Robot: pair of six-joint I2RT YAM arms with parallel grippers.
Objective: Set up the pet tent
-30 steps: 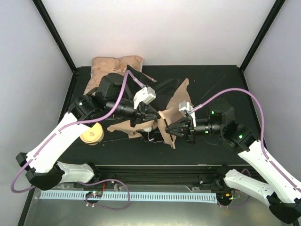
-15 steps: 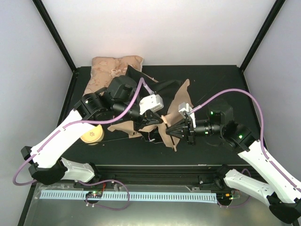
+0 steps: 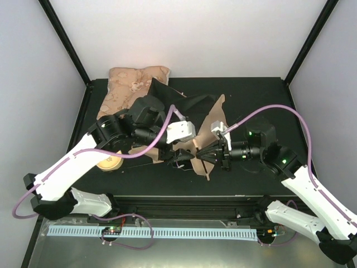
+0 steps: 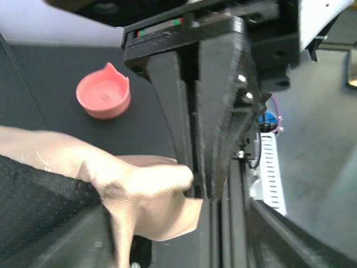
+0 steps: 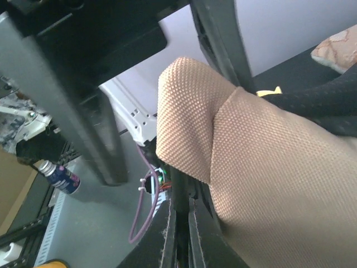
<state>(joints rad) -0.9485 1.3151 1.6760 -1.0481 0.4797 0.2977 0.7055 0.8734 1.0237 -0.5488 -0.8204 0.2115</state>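
I noted right claw clamped on tent (image 4: 139, 187) edge; left claw apart, tent fold between fingers.

From high above and behind both arm bases, looking down over the whole black table (image 3: 262, 100). From each wrist, very close, looking out along the left fingers (image 4: 223, 111) and right fingers (image 5: 95, 111). Common to all three: tan pet tent (image 3: 215, 118) fabric.

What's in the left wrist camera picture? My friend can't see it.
The left gripper is open around a fold of tan tent fabric. Behind it, a pink bowl with little ears sits on the dark table.
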